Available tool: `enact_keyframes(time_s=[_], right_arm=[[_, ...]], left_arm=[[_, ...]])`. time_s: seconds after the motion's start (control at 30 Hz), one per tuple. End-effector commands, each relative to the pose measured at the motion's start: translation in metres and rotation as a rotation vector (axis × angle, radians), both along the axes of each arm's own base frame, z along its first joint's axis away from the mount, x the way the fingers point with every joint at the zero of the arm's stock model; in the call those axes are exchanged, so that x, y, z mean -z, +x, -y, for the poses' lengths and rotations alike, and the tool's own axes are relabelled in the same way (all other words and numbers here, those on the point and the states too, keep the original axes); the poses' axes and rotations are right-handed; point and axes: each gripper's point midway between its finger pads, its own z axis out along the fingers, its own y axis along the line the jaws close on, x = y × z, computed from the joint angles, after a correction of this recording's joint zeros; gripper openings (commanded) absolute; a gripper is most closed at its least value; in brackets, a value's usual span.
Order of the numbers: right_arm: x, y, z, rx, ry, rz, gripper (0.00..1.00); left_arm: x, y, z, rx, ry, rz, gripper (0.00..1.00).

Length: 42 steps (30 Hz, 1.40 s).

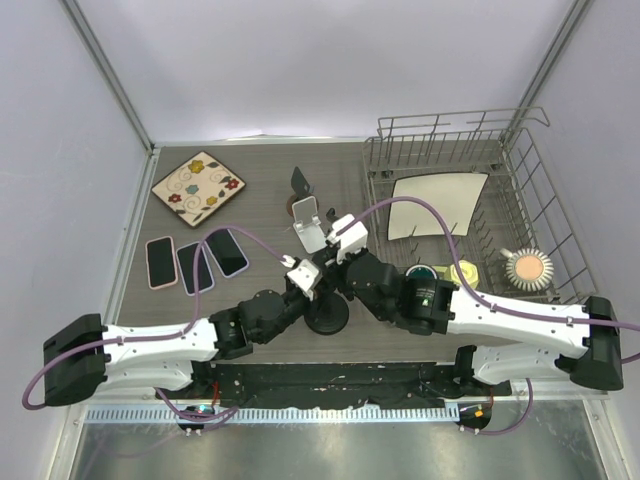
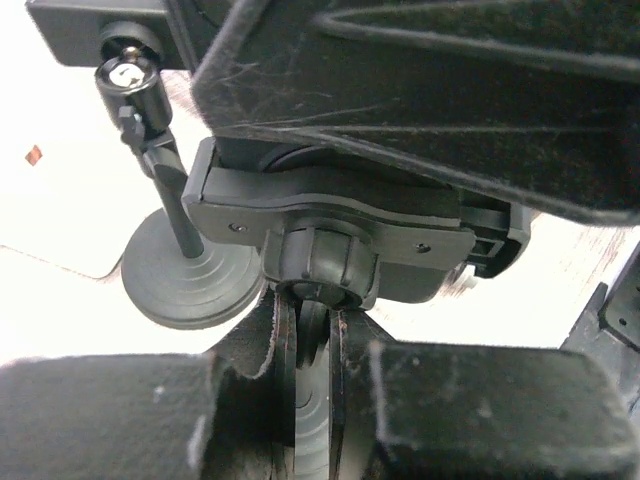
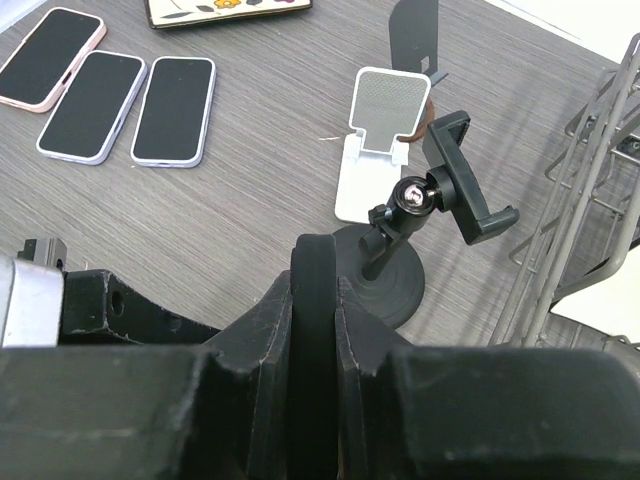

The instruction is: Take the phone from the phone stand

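So, phone [image 3: 315, 255]: it sat edge-on between my right fingers, a dark slab with a rounded corner, up over the middle of the tabletop [image 3: 230, 220]. I judged it to be the one seated in the stand's clamp, though my own arms hid that seat from above.
Phone stand [image 2: 330, 215]: its clamp and ball joint [image 2: 320, 268] filled my left wrist view, on a thin neck above what I took for its round base [image 1: 327, 315].
Left gripper [image 2: 312, 322]: pressed together on the neck just below the ball joint, bracing the stand.
Right gripper [image 3: 314, 300]: pinched on the phone's two flat faces.
Weight: I judged the phone light enough for one arm. The stand looked top-heavy and likely to tip if dragged.
Stiffness: rigid, no give, so a modest squeeze should have been enough.
Surface: the matte dark skin looked like a case, likely grippier than bare glass. I could not tell which face was the screen.
Fragility: glass under pressure and a fall onto the tabletop were the worries.
Where to hold: across the flat faces near an edge clear of the clamp, drawing out along its open side rather than twisting.
Neighbours: an empty black stand [image 3: 455, 185] and a white stand [image 3: 375, 150] stood just beyond, near enough to knock.
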Motion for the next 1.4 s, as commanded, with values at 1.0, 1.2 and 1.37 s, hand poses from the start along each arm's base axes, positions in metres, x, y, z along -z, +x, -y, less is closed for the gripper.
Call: enact_keyframes(time_s=[1.0,1.2,1.37], right_arm=[[0.042,-0.016,0.094,0.413,-0.207,0.024,0.01],[0.046,-0.01,0.109,0.492,-0.242,0.034,0.01],[0.048,-0.007,0.111,0.504,-0.261,0.043,0.01]], left_arm=[[0.009,0.047,-0.119,-0.689,-0.256,-0.137,0.0],[0.007,0.046,-0.122,-0.689,-0.267,-0.135,0.0],[0.009,0.045,-0.121,-0.676,-0.268,-0.14,0.0]])
